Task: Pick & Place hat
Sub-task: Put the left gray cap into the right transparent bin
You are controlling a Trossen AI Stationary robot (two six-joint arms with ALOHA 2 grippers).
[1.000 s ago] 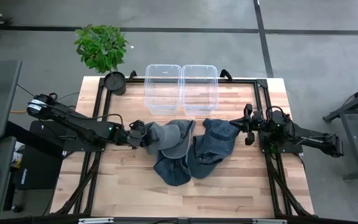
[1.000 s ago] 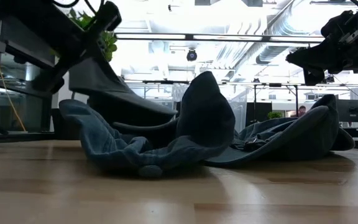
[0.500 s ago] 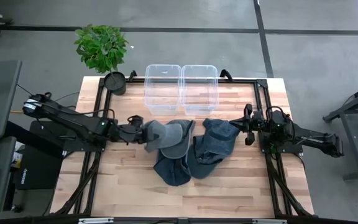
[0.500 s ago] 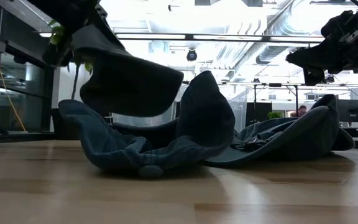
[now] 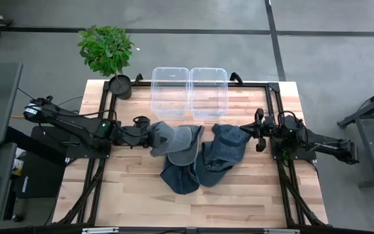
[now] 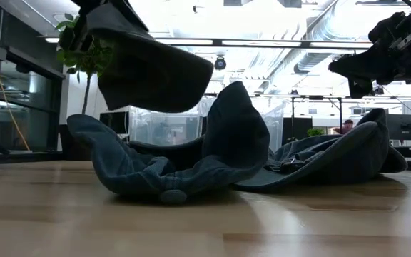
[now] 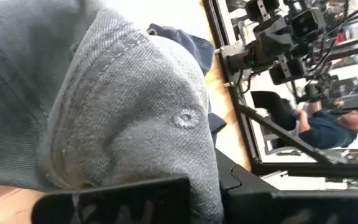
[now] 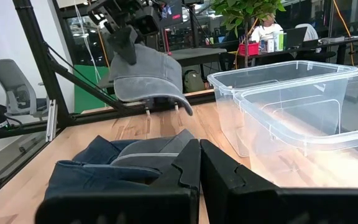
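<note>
A grey cap [image 5: 173, 138] hangs in the air over the table's middle left, with my left gripper [image 5: 149, 134] shut on it. The right wrist view shows this cap [image 8: 146, 78] clear of the wood, its brim [image 8: 178, 102] sticking out sideways. Beneath and beside it a pile of dark blue denim hats [image 5: 182, 174] lies on the table, one hat [image 5: 226, 151] reaching toward the right. My right gripper [image 5: 247, 129] hovers shut over the pile's right end, touching nothing. My left gripper pinches the cap's crown [image 8: 131, 55] between its two fingers, on the side away from the brim. It comes from the table's left, slanting downward. The cap hangs below the fingers, lifted clear of the pile, crown up and roughly level.
Two clear plastic bins [image 5: 169, 91] [image 5: 208, 91] stand side by side at the table's far edge, just behind the hats. A potted plant [image 5: 107, 49] sits at the far left corner. Bare wood [image 5: 239, 201] lies toward the near edge.
My left gripper has risen and rolled, staying shut on the grey cap. The cap, whose brim rested on the denim pile a second ago, now hangs clear above it. The pile has stayed where it was.
</note>
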